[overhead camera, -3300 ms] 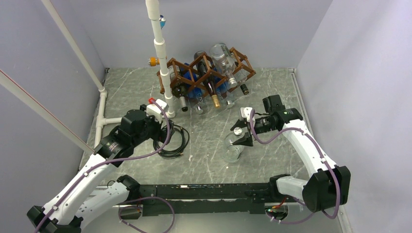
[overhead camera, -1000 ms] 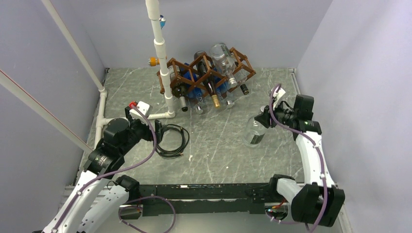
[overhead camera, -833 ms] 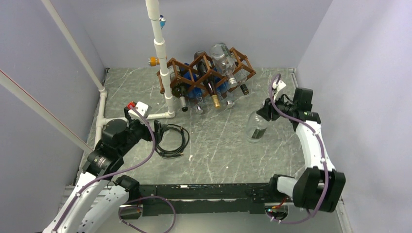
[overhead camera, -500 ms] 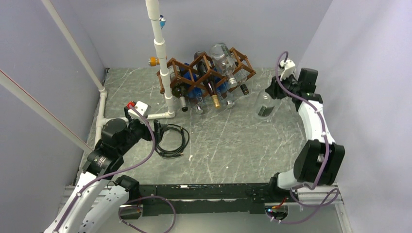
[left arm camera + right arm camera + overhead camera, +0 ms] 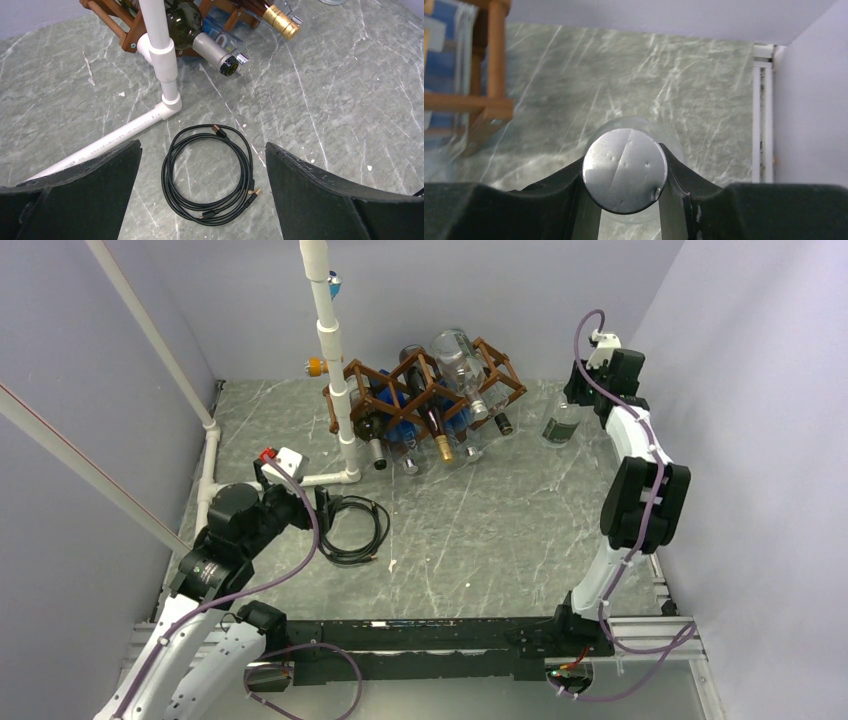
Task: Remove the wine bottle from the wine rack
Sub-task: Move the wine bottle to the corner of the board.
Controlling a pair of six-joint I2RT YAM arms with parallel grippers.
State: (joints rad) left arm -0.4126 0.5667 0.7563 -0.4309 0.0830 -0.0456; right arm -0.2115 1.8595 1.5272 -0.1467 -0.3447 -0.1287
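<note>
Wine bottle [image 5: 560,428], clear, pinched at neck by R gripper [image 5: 625,172], right of wine rack [image 5: 420,380], L gripper [image 5: 202,165] spread wide.

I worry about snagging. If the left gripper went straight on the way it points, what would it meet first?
Probably the bottles in the wine rack: in the wrist view they lie ahead, beyond the fingers of the open left gripper. How far off they are, I cannot tell.

Dark brown wine rack [image 5: 420,362], grey white-veined table [image 5: 480,530]

L hand [image 5: 202,145] wide, R hand [image 5: 625,172] tight
</note>
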